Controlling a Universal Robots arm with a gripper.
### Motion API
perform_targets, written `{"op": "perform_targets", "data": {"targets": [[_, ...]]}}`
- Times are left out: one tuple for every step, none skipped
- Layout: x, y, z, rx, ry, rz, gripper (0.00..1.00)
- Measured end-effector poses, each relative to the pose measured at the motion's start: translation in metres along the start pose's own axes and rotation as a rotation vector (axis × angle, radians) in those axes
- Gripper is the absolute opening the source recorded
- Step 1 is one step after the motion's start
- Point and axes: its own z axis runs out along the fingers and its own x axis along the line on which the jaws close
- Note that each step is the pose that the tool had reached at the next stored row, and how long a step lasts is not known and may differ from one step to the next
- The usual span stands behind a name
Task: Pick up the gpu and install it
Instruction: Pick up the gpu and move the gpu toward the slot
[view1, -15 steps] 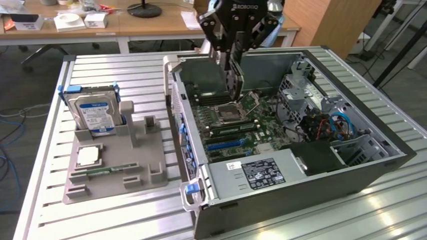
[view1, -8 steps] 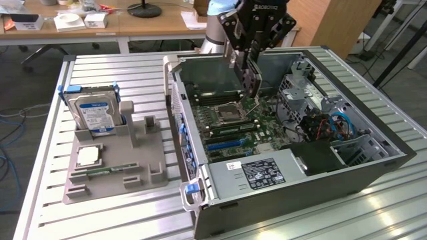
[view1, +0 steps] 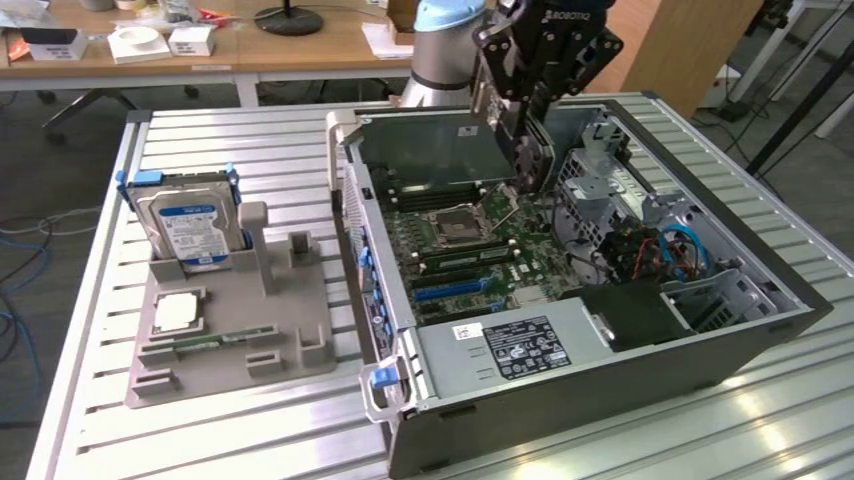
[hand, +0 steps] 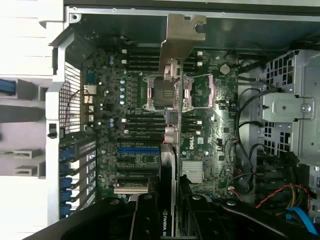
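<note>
The gpu (view1: 430, 150) is a thin dark card that hangs upright over the open computer case (view1: 747, 340), above the motherboard (view1: 467, 250). My gripper (view1: 527, 148) comes down from above and is shut on it. In the wrist view the gpu (hand: 172, 125) shows edge-on as a narrow blade between my black fingers (hand: 145, 220). Its grey metal bracket (hand: 180, 37) is at the far end, over the CPU socket (hand: 162, 92). A blue card slot (hand: 137, 149) lies on the board beside the blade.
A grey holder block (view1: 254, 330) on the exterior view's left carries a blue-labelled hard drive (view1: 187, 225) and a square silver CPU chip (view1: 180, 312). The case holds a drive cage (view1: 594, 170), coloured cables (view1: 667, 250) and a power supply (view1: 521, 345).
</note>
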Motion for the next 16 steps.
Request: {"op": "perform_targets", "data": {"targets": [[-0.003,0.0000,0.0000,0.0000,0.0000,0.000,0.26],[-0.006,0.0000,0.0000,0.0001,0.0000,0.000,0.26],[-0.007,0.0000,0.0000,0.0001,0.0001,0.000,0.26],[-0.007,0.0000,0.0000,0.0000,0.0000,0.000,0.26],[-0.007,0.0000,0.0000,0.0000,0.0000,0.000,0.26],[-0.007,0.0000,0.0001,0.0000,0.0000,0.000,0.26],[-0.008,0.0001,0.0001,0.0000,0.0000,0.000,0.26],[-0.009,0.0001,0.0001,-0.0001,0.0000,0.000,0.26],[-0.011,0.0001,0.0002,-0.0001,0.0000,0.000,0.26],[-0.013,0.0001,0.0001,0.0000,0.0000,0.000,0.26],[-0.015,0.0001,0.0001,0.0000,0.0001,0.000,0.26],[-0.017,0.0001,0.0002,0.0000,0.0000,0.000,0.26],[-0.019,0.0001,0.0001,0.0001,0.0000,0.000,0.26],[-0.019,0.0000,0.0001,0.0001,0.0001,0.000,0.26],[-0.019,0.0000,0.0002,0.0000,0.0000,0.000,0.26],[-0.019,0.0000,0.0002,0.0000,0.0000,0.000,0.26]]}}
